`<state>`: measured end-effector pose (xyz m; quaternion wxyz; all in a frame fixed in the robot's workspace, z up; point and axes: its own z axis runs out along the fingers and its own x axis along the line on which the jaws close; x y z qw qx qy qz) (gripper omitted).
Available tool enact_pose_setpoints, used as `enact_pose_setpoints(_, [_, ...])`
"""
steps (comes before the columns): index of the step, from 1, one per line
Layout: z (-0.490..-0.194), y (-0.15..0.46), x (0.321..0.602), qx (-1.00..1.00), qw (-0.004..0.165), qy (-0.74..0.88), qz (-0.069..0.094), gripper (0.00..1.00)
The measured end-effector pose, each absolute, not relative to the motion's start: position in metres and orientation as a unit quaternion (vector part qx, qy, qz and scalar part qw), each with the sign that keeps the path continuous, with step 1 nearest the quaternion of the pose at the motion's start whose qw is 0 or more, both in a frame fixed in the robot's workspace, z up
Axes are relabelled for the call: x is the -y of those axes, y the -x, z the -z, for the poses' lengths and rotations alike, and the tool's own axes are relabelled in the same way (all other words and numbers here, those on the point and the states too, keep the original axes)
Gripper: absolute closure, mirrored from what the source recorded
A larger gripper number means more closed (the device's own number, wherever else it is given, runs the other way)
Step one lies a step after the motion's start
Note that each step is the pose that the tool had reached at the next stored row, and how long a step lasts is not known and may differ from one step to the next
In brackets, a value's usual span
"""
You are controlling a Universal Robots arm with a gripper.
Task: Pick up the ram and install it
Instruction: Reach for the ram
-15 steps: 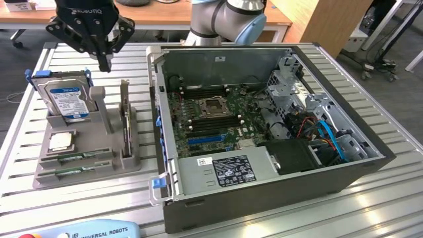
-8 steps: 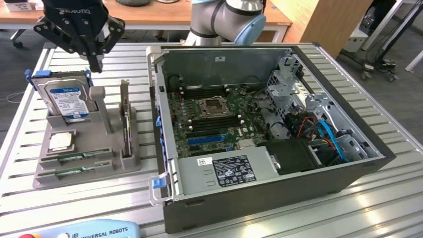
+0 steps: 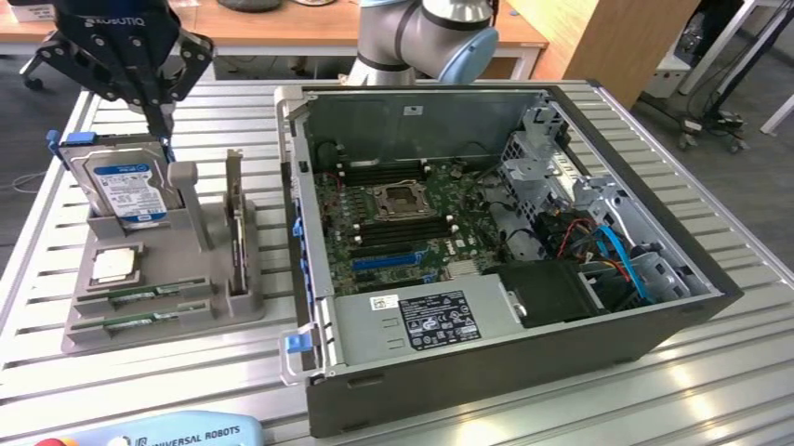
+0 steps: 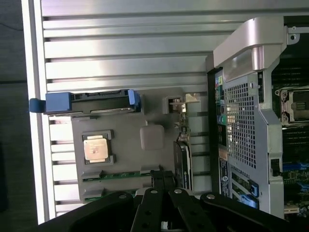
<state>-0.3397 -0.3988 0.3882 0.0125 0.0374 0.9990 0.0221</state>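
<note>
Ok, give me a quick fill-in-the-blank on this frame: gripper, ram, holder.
1. The gripper hangs by the hard drive, its fingers ____.
2. ____ ram sticks lie in the grey holder, none in the gripper.
3. The hard drive's label is ____.
4. The open case sits on the exterior view's ____ of the holder.
Missing words: shut; two; blue; right.

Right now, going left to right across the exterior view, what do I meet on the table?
Blue-labelled hard drive → upright card → computer case's side wall → processor socket → blue cables.
</note>
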Motion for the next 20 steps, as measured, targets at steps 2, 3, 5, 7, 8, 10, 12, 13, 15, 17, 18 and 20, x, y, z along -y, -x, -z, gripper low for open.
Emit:
enact_pose_setpoints(2, [-0.388,0.344,0.399,-0.999,0.012,-0.037,-0.022,0.90])
enact_pose_setpoints(3, [-0.388,0.346,0.399,-0.999,0.012,-0.037,-0.022,0.90])
enact_pose_setpoints(5, [-0.388,0.350,0.399,-0.999,0.012,-0.037,-0.022,0.90])
enact_pose_setpoints(7, [-0.388,0.354,0.399,-0.999,0.012,-0.037,-0.022,0.90])
enact_pose_setpoints(8, [-0.388,0.356,0.399,-0.999,0.012,-0.037,-0.022,0.90])
enact_pose_setpoints(10, [-0.387,0.360,0.399,-0.999,0.012,-0.037,-0.022,0.90])
enact_pose_setpoints(12, [-0.387,0.363,0.399,-0.999,0.012,-0.037,-0.022,0.90])
enact_pose_setpoints(13, [-0.387,0.364,0.399,-0.999,0.012,-0.037,-0.022,0.90])
enact_pose_setpoints(15, [-0.387,0.366,0.399,-0.999,0.013,-0.037,-0.022,0.90])
enact_pose_setpoints(17, [-0.387,0.366,0.399,-0.999,0.013,-0.037,-0.022,0.90])
enact_pose_setpoints(18, [-0.387,0.366,0.399,-0.999,0.013,-0.037,-0.022,0.90])
enact_pose_setpoints(20, [-0.387,0.366,0.399,-0.999,0.012,-0.037,-0.022,0.90])
